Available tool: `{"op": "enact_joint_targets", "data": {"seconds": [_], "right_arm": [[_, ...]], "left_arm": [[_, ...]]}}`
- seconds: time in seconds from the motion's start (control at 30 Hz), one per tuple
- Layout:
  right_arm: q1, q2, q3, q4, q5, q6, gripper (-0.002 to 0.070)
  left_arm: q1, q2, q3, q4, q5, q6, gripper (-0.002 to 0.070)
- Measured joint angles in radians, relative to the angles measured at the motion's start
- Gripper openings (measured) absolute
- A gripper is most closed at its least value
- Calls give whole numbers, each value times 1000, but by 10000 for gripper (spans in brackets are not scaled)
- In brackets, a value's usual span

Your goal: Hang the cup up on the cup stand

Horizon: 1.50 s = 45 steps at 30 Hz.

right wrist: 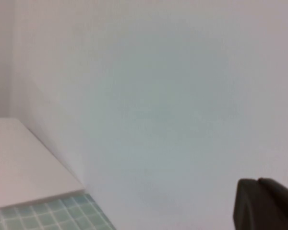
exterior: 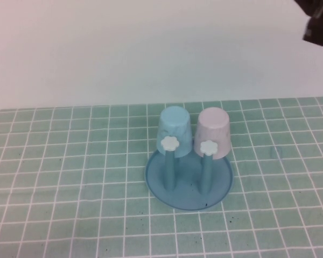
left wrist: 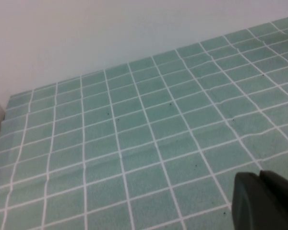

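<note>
The pale pink cup (exterior: 213, 133) sits upside down over a back peg of the blue cup stand (exterior: 189, 183), beside a light blue cup (exterior: 175, 131) hung the same way. Two front pegs with white flower knobs (exterior: 208, 147) stand bare. My right gripper (exterior: 317, 24) is raised at the far upper right, well away from the stand; in the right wrist view its dark fingers (right wrist: 266, 203) lie pressed together, shut on nothing, facing the white wall. My left gripper (left wrist: 264, 201) is shut and empty over bare tiles; it is out of the high view.
The green tiled mat (exterior: 70, 177) covers the table around the stand. A white wall (exterior: 124, 48) rises behind it. A white ledge (right wrist: 24, 163) shows at the mat's edge in the right wrist view.
</note>
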Motion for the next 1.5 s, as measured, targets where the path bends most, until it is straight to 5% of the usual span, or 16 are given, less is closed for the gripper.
{"op": "enact_joint_targets", "data": {"seconds": [0.63,1.23,1.5], "right_arm": [[2,-78,0,-2,-35,-42,-1],[2,-191,-6,-12,251,37,-1],[2,-316,20,-14,-22,36,-1]], "left_arm": [[0,0,0,-63,2,55,-1],[-47,2,0,-63,2,56,-1],[-47,2,0,-63,-1,56,-1]]}}
